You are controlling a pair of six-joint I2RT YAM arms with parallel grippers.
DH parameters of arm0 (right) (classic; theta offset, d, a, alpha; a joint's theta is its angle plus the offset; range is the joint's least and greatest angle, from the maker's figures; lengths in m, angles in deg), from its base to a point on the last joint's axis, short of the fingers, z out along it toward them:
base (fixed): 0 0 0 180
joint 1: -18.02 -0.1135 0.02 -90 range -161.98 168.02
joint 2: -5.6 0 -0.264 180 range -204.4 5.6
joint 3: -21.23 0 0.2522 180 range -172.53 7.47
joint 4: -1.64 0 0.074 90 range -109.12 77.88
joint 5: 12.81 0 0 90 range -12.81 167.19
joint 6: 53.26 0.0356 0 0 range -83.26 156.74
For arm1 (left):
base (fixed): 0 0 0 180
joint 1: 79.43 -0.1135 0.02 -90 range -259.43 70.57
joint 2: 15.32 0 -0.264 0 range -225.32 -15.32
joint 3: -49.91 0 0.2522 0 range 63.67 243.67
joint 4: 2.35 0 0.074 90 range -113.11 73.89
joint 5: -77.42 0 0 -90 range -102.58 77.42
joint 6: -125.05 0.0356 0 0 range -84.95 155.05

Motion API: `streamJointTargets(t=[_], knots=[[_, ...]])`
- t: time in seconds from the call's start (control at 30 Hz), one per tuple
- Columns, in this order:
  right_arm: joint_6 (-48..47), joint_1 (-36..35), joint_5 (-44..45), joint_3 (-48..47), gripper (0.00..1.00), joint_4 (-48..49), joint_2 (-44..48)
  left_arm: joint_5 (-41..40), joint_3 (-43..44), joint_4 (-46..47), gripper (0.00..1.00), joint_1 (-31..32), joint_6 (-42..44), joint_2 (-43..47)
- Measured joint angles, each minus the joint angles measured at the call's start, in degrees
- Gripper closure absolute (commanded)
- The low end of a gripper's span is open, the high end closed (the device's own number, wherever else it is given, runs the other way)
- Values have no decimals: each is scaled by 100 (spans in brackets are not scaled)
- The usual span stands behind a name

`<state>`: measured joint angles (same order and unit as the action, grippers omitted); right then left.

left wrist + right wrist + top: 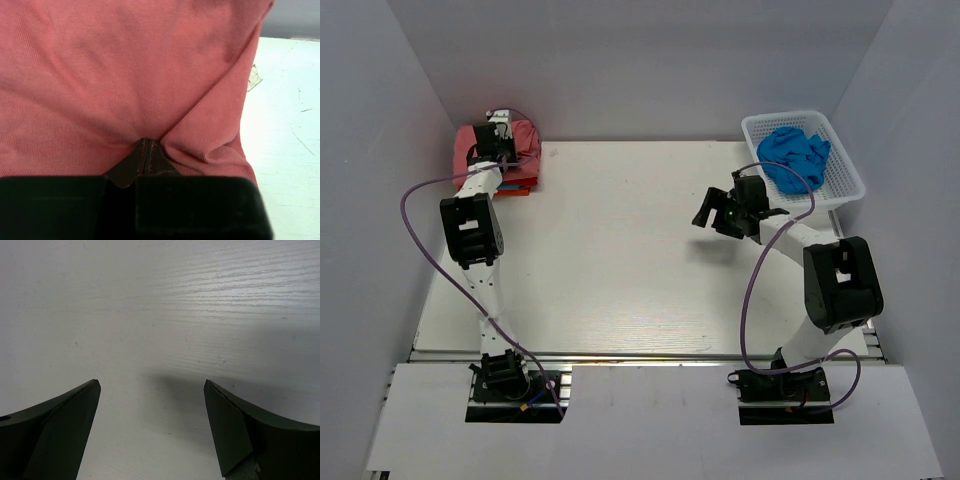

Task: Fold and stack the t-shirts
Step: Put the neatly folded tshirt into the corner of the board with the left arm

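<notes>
A dusty rose-red t-shirt (527, 134) lies on top of a small pile at the table's far left corner. It fills the left wrist view (125, 75). My left gripper (145, 141) is over it (498, 135), its jaws shut together with a pucker of the rose-red cloth gathered at the tips. Edges of folded orange and red shirts (518, 186) stick out under the pile. A bright blue t-shirt (796, 155) lies crumpled in the white basket (850, 172). My right gripper (712, 212) hovers open over bare table, with nothing between its fingers (152, 385).
The white lattice basket stands at the far right corner, just behind the right arm. Grey walls close in the table on the left, back and right. A pale wood-grain tabletop (620, 240) lies between the two arms.
</notes>
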<state>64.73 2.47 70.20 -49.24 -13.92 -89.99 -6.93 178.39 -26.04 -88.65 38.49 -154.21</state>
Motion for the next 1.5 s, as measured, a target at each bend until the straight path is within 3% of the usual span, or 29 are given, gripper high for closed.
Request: streamJointTargets(t=[0.07,0.13,0.23,0.27,0.5,0.63,0.87,1.17,1.27,1.5], knots=[[-9,0,-52,-39,10,-4,-59,33,-28,96,95,0,-4,2],[-24,0,-101,-59,10,-13,-70,61,-37,116,84,0,-7,4],[-63,-11,-157,-87,10,-13,-70,160,33,42,2,-7,-17,15],[-85,-11,-184,-94,10,-13,-66,240,85,-2,0,-7,-79,26],[-181,-24,-361,-116,10,-20,101,127,140,-542,0,31,-269,621],[-258,-33,-380,-129,10,-55,367,321,-186,-767,0,26,-328,1582],[-304,-31,-254,94,10,-140,1342,905,-1832,-719,0,289,-828,4061],[-302,-31,-129,780,10,-184,2452,929,-5810,-538,0,1574,-1875,6728],[-302,-28,-68,787,10,-240,2535,516,-5952,-1023,0,1993,-2009,7145],[-319,-26,-302,964,10,-181,2562,-341,-5801,-1252,0,2229,-2092,7681]])
